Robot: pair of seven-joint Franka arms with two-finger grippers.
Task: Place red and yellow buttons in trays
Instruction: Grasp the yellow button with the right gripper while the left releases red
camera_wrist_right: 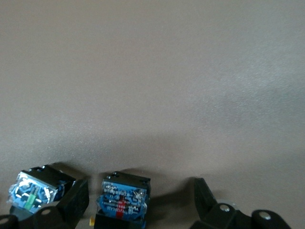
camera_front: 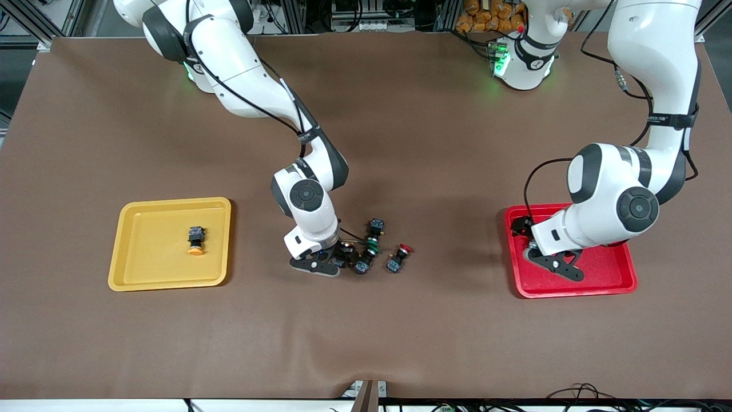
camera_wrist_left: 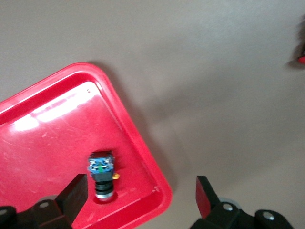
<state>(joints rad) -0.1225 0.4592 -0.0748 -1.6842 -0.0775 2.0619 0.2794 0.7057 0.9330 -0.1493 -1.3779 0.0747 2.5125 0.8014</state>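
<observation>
The yellow tray (camera_front: 171, 243) lies toward the right arm's end and holds one yellow-capped button (camera_front: 195, 240). The red tray (camera_front: 606, 274) lies toward the left arm's end. My left gripper (camera_front: 557, 264) is open high above its corner (camera_wrist_left: 139, 198). A button (camera_wrist_left: 101, 174) lies in the red tray beside one finger (camera_wrist_left: 74, 195), its cap facing down. My right gripper (camera_front: 334, 262) is open and low at the cluster of buttons mid-table (camera_wrist_right: 140, 202). A button with a blue block (camera_wrist_right: 123, 200) stands between its fingers, cap hidden. A red-capped button (camera_front: 398, 257) lies at the cluster's edge.
Green-capped switches (camera_front: 370, 249) lie in the cluster, and another switch (camera_front: 374, 227) lies farther from the front camera. A switch with a green mark (camera_wrist_right: 33, 193) sits just outside one right finger. Brown mat (camera_front: 400, 343) covers the table.
</observation>
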